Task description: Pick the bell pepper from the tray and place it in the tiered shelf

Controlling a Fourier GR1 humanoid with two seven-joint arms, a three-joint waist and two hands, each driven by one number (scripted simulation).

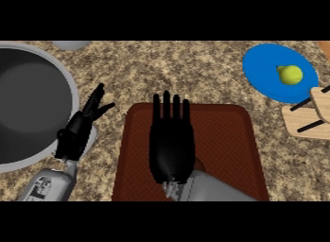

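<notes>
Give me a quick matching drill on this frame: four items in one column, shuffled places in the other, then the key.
Items:
1. right hand
2. left hand
3. blue plate
4. wooden shelf

Places:
A. right edge of the view, just below the plate
B. flat over the brown tray, fingers straight
C. beside the big grey pot, fingers up
D. upper right, with a small yellow-green fruit on it

Pairs: 1-B, 2-C, 3-D, 4-A
</notes>
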